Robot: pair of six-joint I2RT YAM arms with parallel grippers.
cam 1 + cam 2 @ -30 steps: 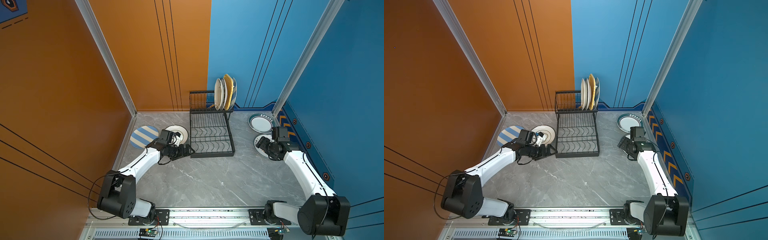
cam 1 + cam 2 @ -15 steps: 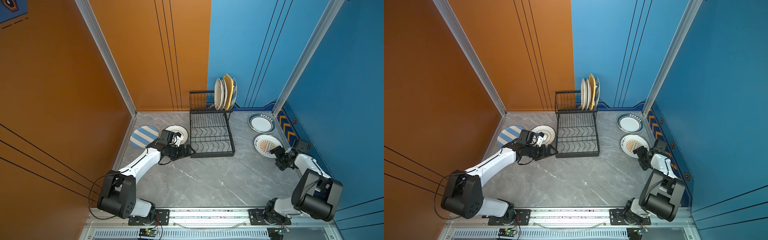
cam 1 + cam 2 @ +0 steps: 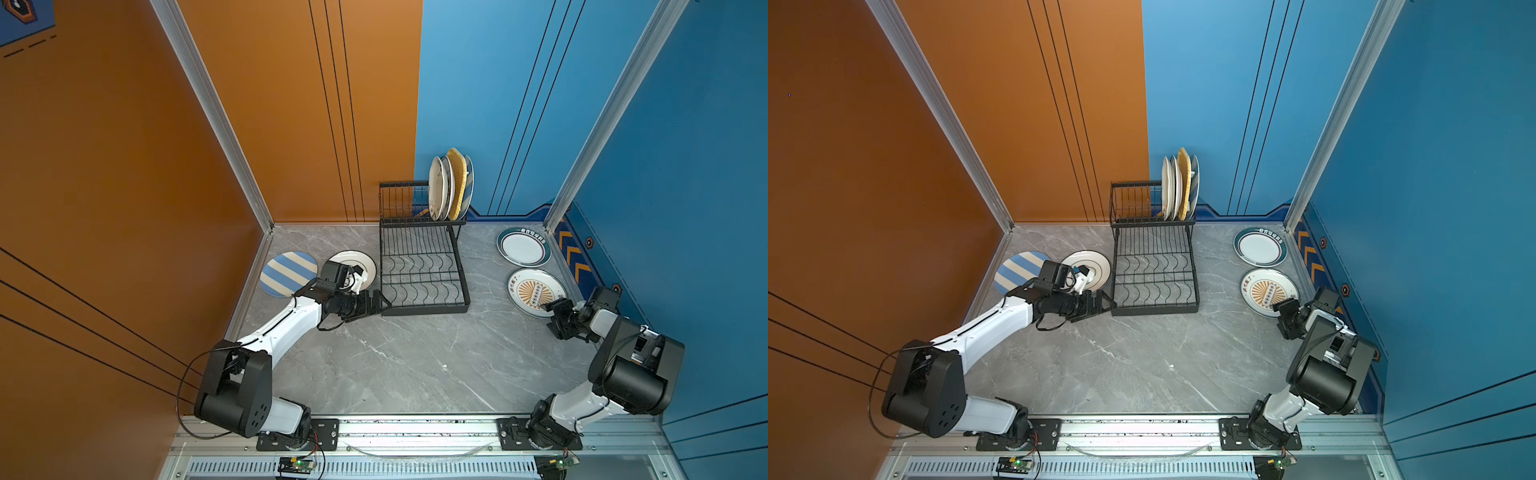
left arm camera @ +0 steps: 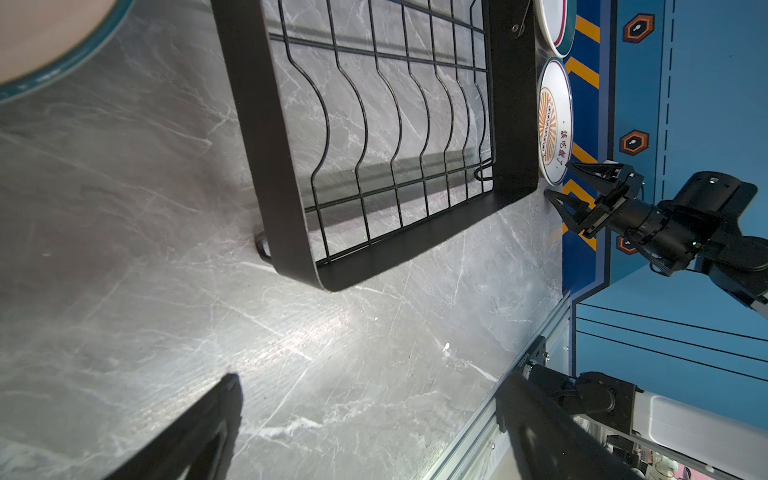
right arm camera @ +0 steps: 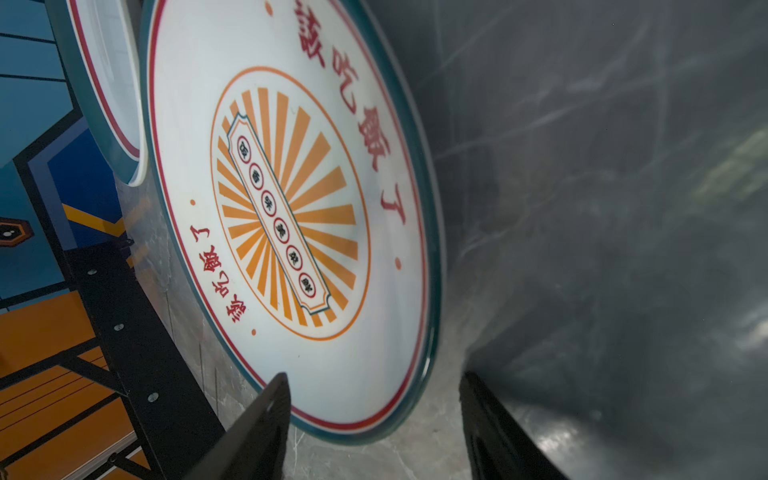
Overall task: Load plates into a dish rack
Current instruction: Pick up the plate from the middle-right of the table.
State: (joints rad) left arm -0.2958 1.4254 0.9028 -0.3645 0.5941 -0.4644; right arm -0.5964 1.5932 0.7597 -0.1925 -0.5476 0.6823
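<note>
The black wire dish rack (image 3: 424, 309) stands at the back middle, with several plates (image 3: 451, 187) upright in its raised tier. A white plate with an orange sunburst (image 3: 534, 291) lies flat at the right. My right gripper (image 3: 553, 319) is open at its near edge. In the right wrist view one finger (image 5: 270, 407) lies over the plate's rim (image 5: 374, 432) and the other stands off beside it, not touching. A teal-rimmed plate (image 3: 524, 247) lies behind it. My left gripper (image 3: 384, 305) is wide open and empty at the rack's front left corner, near a white plate (image 3: 361, 266) and a striped plate (image 3: 286, 272).
The blue wall with orange chevrons (image 3: 575, 257) runs close along the right side of the right-hand plates. The rack's lower wavy-wire tier (image 4: 395, 124) holds nothing. The aluminium rail (image 3: 415, 428) bounds the front, where both arm bases sit.
My right arm has folded back toward the front right, uncovering the sunburst plate; its gripper now sits low at that plate's near edge. The left arm has not moved.
</note>
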